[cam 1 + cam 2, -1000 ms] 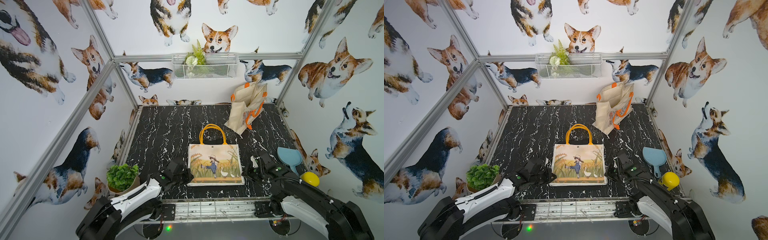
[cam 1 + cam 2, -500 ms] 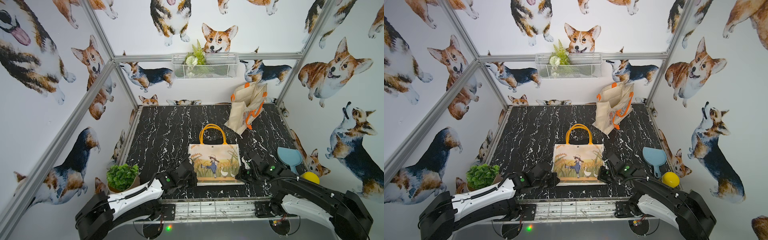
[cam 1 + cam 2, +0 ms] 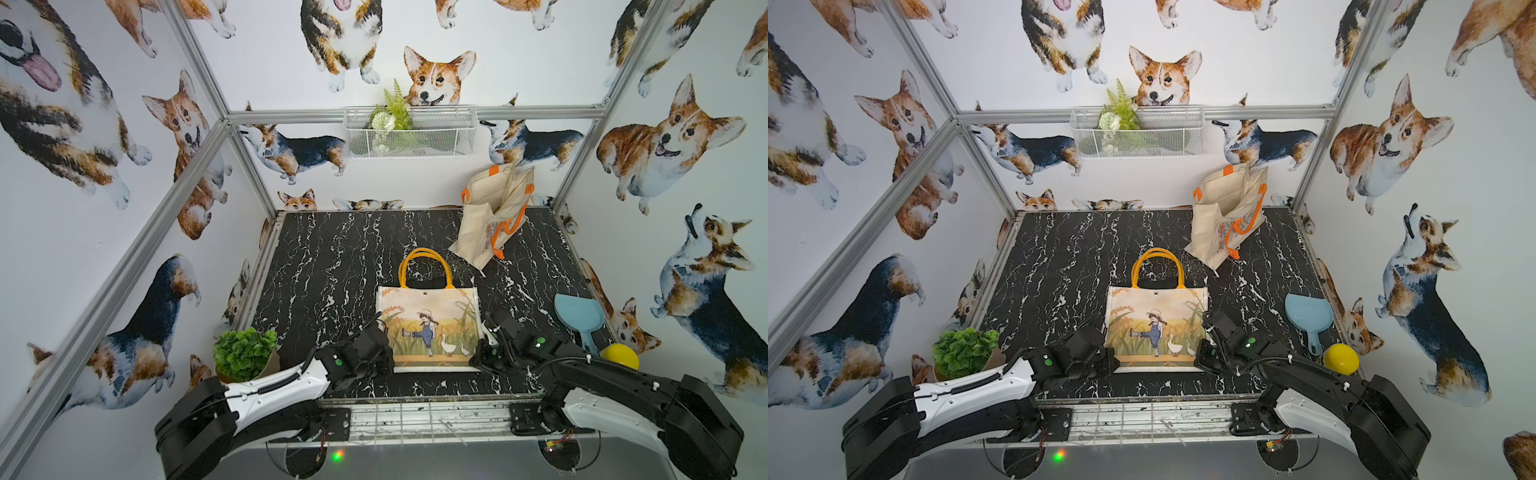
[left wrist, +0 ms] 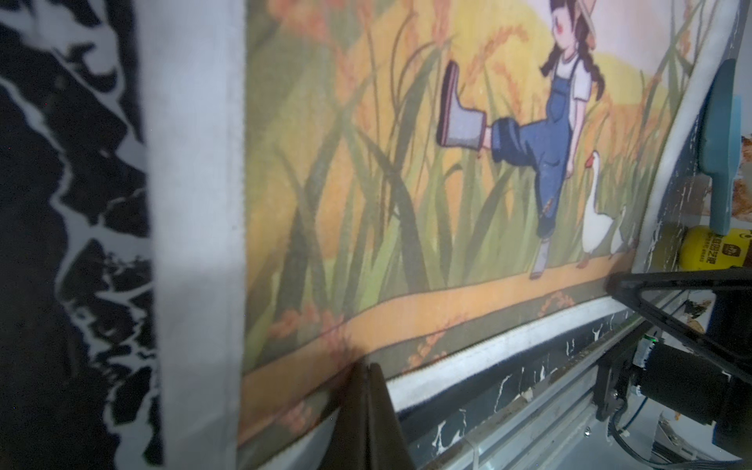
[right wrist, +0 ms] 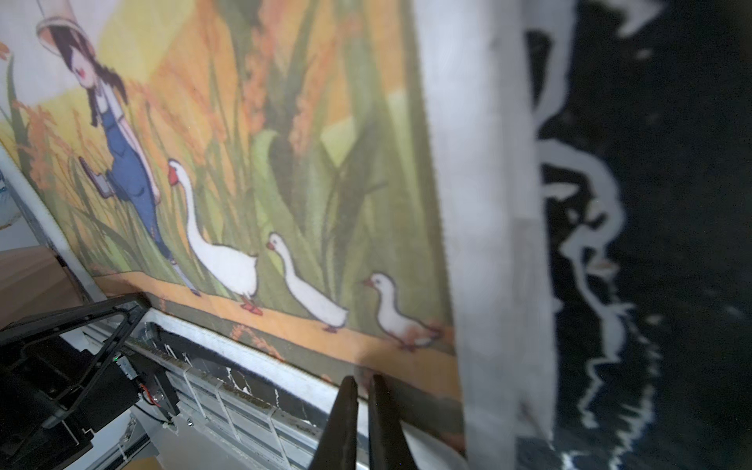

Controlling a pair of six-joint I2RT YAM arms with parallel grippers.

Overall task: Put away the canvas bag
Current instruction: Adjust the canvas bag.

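tabletop (image 3: pixel 332 257): black, white-veined marble-look slab, its front edge cut by both arms in both top views.
canvas bag (image 3: pixel 428 328): flat rectangular cloth bag printed with a girl and geese, orange loop handles; lying face-up at front centre of the tabletop, handles toward the back wall, both lower corners hidden under the wrists.
cream tote (image 3: pixel 494 220): orange-trimmed fabric bag slumped against the back right corner, inside unseen.
wire basket (image 3: pixel 440 137): white mesh, hung on the back wall, greenery inside.
potted plant (image 3: pixel 245 353): green, front left, pot mostly hidden.
scoop (image 3: pixel 579 318): pale blue plastic, far right.
ball (image 3: pixel 620 356): yellow, partly behind the right arm.
left gripper (image 4: pixel 366 374): fingers pressed together, tips on the bag's lower orange band; cloth caught or not, impossible to make out.
right gripper (image 5: pixel 363 382): fingers almost together, thin slit between, tips at the bag's bottom hem; hold on cloth unclear.
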